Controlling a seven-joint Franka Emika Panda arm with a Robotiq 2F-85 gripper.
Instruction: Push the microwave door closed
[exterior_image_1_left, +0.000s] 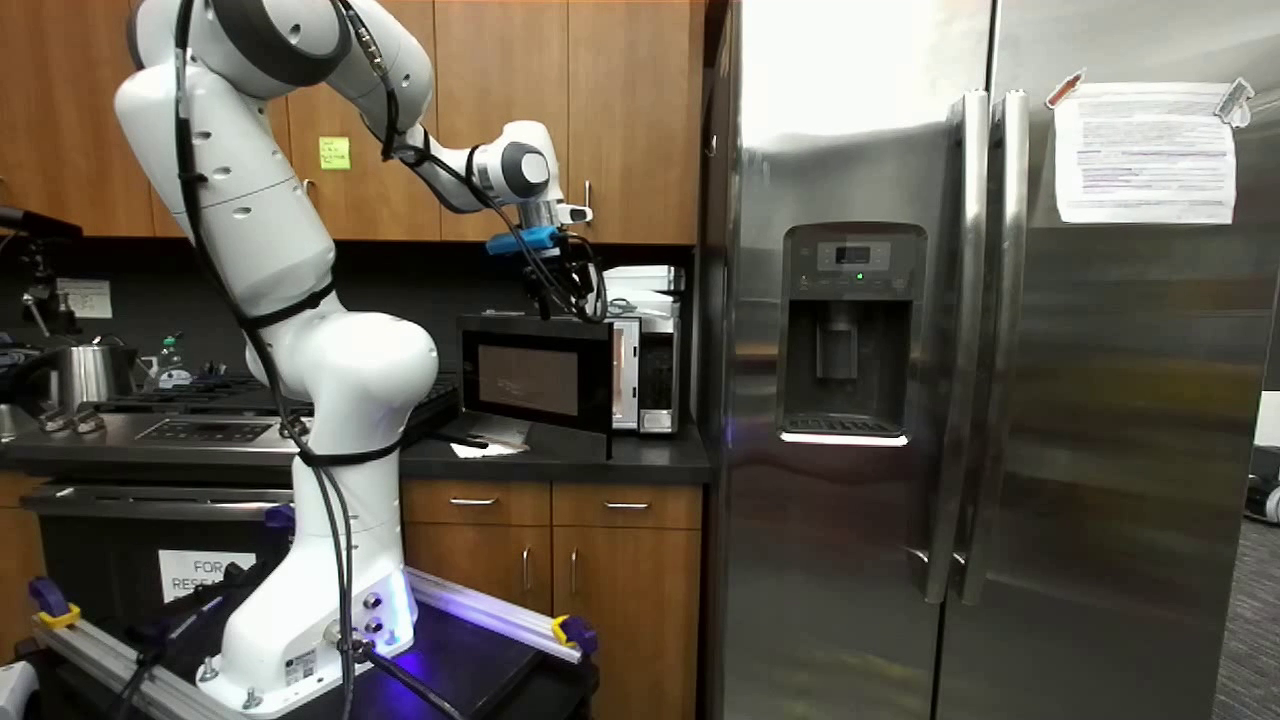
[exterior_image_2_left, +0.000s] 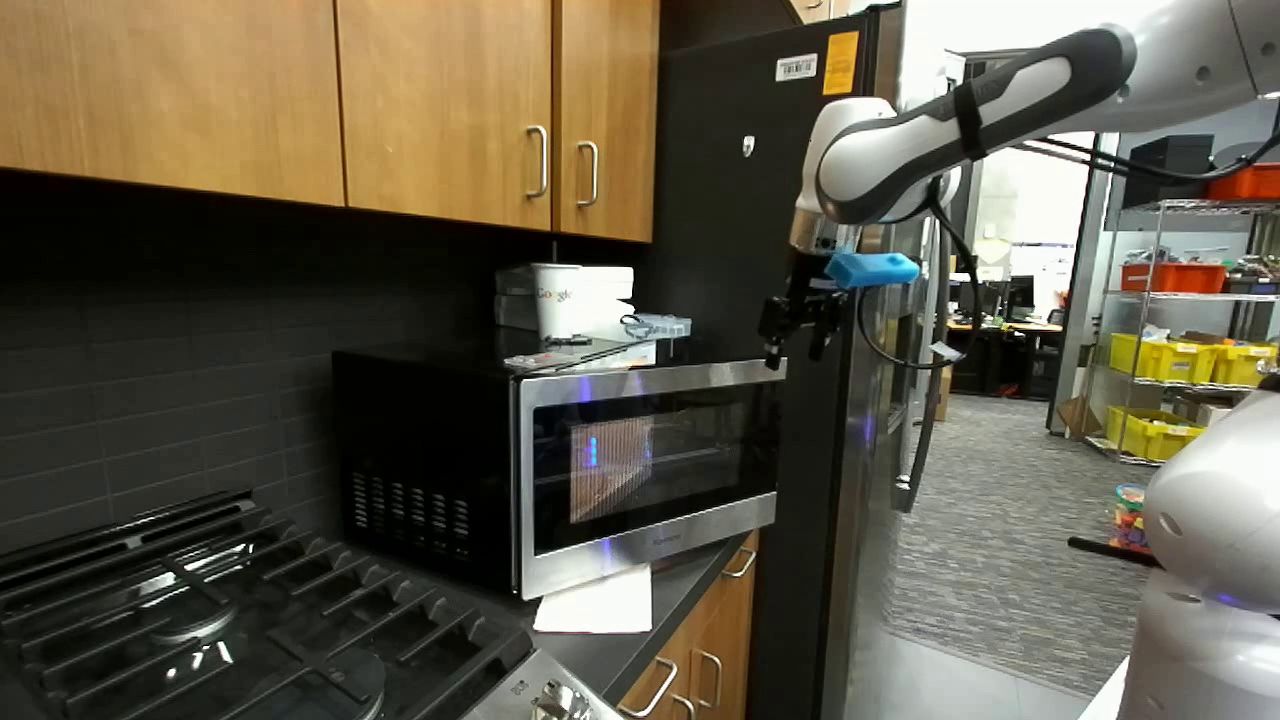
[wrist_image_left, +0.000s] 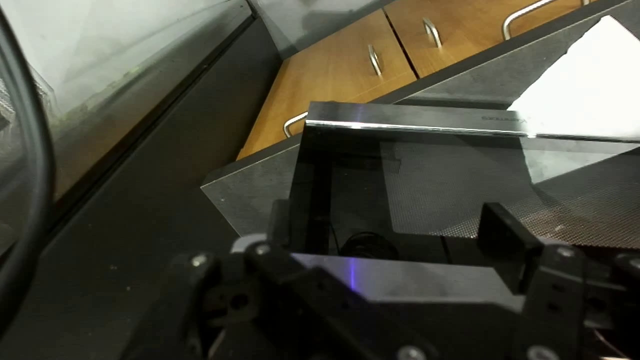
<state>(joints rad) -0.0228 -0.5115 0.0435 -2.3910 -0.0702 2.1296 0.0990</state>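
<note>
The microwave door (exterior_image_1_left: 540, 345) stands partly open, and lit interior shows between its free edge and the microwave body (exterior_image_1_left: 660, 375). In an exterior view, its silver frame (exterior_image_2_left: 610, 570) and dark glass window (exterior_image_2_left: 690, 450) face the camera. My gripper (exterior_image_2_left: 796, 352) hangs at the height of the door's top edge, beside its free end near the fridge; it also shows in an exterior view (exterior_image_1_left: 568, 308). In the wrist view my gripper (wrist_image_left: 385, 215) is open, with nothing held between its fingers. The door's top strip (wrist_image_left: 400, 277) shows beneath the fingers. I cannot tell whether they touch it.
The stainless fridge (exterior_image_1_left: 850, 550) stands close to the microwave's right. White boxes and a cup (exterior_image_2_left: 557, 300) stand on the microwave. White paper (exterior_image_2_left: 600, 605) lies on the counter before the door. Upper cabinets (exterior_image_1_left: 500, 100) hang above. The stove (exterior_image_2_left: 250, 600) is beside the microwave.
</note>
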